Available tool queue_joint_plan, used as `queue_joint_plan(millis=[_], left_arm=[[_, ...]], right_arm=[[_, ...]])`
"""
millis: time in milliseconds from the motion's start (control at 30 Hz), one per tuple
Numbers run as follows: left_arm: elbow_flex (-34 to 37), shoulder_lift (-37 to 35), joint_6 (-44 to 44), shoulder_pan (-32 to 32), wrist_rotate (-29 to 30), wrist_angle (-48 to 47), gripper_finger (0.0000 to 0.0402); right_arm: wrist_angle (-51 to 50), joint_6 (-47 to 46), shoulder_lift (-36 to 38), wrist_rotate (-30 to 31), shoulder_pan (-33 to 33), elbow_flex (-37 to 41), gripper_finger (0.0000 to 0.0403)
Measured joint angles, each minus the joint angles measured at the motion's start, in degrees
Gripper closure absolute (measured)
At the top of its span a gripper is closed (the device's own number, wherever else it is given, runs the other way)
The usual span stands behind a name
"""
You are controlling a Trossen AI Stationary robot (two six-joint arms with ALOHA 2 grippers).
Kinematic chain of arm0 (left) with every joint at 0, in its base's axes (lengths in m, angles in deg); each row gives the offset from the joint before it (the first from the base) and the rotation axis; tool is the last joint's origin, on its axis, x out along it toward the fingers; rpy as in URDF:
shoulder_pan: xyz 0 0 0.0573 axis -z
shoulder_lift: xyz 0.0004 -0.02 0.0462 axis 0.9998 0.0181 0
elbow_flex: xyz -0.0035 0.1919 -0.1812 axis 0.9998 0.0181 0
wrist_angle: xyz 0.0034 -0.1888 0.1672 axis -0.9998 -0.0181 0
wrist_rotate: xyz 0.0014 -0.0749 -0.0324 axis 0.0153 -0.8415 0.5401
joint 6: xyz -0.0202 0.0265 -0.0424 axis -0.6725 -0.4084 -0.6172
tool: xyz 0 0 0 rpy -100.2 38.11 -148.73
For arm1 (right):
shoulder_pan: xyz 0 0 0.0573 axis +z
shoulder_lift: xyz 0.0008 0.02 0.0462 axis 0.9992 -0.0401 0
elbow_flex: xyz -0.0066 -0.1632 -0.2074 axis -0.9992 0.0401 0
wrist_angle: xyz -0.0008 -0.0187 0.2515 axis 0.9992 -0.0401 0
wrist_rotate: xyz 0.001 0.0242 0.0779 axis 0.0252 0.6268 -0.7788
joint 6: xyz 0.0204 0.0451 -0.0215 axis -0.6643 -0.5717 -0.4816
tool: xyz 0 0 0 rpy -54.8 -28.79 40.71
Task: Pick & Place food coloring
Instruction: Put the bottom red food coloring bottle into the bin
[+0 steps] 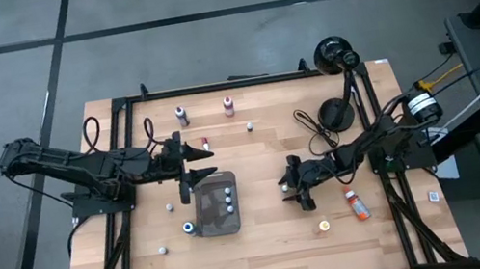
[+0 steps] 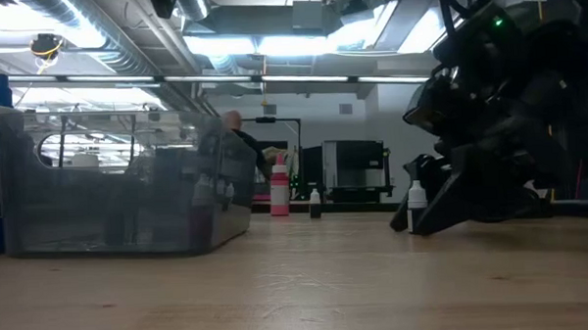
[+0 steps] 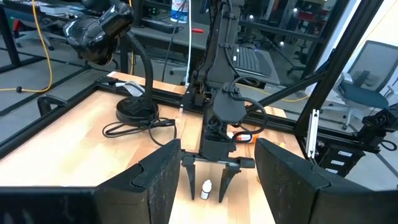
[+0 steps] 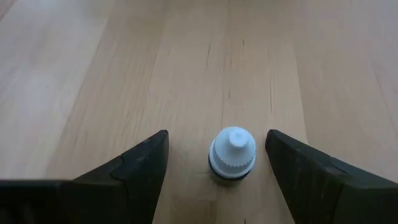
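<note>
The food coloring is a set of tiny bottles scattered over the wooden table. One white-capped bottle (image 4: 231, 154) stands upright on the wood between the open fingers of my right gripper (image 4: 216, 137), with a gap on each side. The left wrist view shows this same bottle (image 3: 205, 188) and the right gripper (image 3: 211, 180) around it. In the high view my right gripper (image 1: 292, 194) sits low, right of the dark grey tray (image 1: 206, 220), which holds white-capped bottles (image 1: 229, 200). My left gripper (image 1: 196, 164) hovers open just beyond the tray's far left corner.
Loose bottles stand near the far edge (image 1: 181, 115) (image 1: 229, 107) and left of the tray (image 1: 170, 206) (image 1: 162, 250). An orange bottle (image 1: 356, 203) lies right of my right gripper. A black desk lamp (image 1: 336, 55) and its cable (image 1: 312, 127) occupy the far right corner.
</note>
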Motion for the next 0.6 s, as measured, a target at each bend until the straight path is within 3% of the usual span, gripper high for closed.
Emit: queue_joint_plan(millis=[600], left_arm=[[0.0, 0.0, 1.05, 0.0, 0.0, -0.02, 0.0201]], right_arm=[[-1.57, -1.62, 0.02, 2.1, 0.07, -0.02, 0.0141]])
